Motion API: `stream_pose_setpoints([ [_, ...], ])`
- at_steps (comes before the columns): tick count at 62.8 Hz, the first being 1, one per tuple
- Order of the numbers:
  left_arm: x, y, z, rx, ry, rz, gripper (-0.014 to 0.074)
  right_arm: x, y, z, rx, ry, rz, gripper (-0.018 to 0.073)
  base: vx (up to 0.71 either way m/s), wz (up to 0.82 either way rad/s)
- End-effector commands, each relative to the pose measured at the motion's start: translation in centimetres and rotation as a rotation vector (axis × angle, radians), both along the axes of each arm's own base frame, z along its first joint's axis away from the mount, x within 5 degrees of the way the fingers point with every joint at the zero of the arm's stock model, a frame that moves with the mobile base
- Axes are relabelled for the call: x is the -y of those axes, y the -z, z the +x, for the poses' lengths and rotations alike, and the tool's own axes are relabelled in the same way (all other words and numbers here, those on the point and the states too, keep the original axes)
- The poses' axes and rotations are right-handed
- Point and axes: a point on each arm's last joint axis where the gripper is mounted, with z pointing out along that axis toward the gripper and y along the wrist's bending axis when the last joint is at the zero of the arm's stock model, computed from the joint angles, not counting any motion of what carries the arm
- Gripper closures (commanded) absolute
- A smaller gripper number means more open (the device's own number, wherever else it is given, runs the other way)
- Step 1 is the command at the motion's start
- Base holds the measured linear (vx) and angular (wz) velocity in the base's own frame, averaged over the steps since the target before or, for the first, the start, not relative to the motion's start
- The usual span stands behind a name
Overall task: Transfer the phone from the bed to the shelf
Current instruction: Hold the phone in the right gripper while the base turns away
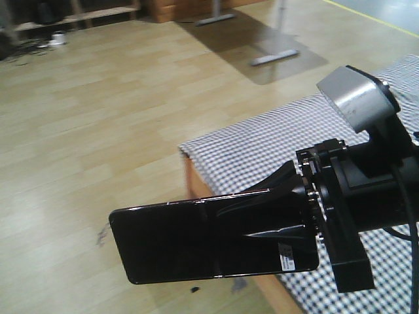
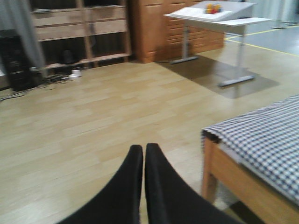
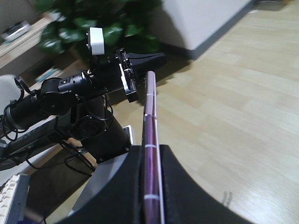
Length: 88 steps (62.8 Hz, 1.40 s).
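Observation:
My right gripper [image 1: 278,219] is shut on the phone [image 1: 209,239], a glossy black slab with a white sticker near the gripped end. It holds the phone level in the air, beyond the corner of the bed [image 1: 262,147] and over the wooden floor. In the right wrist view the phone [image 3: 150,116] shows edge-on, purple-pink, clamped between the two black fingers [image 3: 182,186] of the right gripper [image 3: 152,151]. My left gripper [image 2: 143,149] is shut on nothing, above the floor left of the bed corner [image 2: 261,135]. A light-wood shelf unit [image 2: 79,28] stands by the far wall.
A white desk on grey legs [image 2: 219,18] stands at the back right, with a brown cabinet [image 2: 154,28] beside it. Cables and dark boxes [image 2: 18,65] lie at the shelving's foot. My left arm [image 3: 70,93] and a green plant [image 3: 93,23] show in the right wrist view.

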Motion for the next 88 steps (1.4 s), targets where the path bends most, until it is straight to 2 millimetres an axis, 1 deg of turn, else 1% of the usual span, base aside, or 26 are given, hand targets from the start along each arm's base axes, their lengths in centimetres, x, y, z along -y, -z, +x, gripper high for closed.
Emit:
stream_pose_setpoints([
  [1,-0.02,-0.44,0.02,0.071,-0.003,-0.005,0.0595,-0.10,-1.91,-1.19,-0.002,-0.065,0.099,0.0561,-0.05,0.77],
  [16,-0.02,-0.44,0.02,0.071,-0.003,-0.005,0.0595,-0.10,-1.91,-1.19,-0.002,-0.065,0.099,0.0561,-0.03,0.69],
  [29,-0.02,-0.44,0.02,0.071,-0.003,-0.005,0.0595,-0.10,-1.91,-1.19,-0.002,-0.065,0.099,0.0561,0.00,0.43],
  [62,-0.02,-0.44,0.02,0.071,-0.003,-0.005,0.0595,-0.10,-1.91,-1.19,-0.002,-0.065,0.099,0.0561,0.06,0.22],
  [88,-0.02,-0.44,0.02,0.071,-0.003,-0.005,0.0595,-0.10,-1.91,-1.19,-0.002,-0.065,0.099,0.0561,0.15,0.13],
])
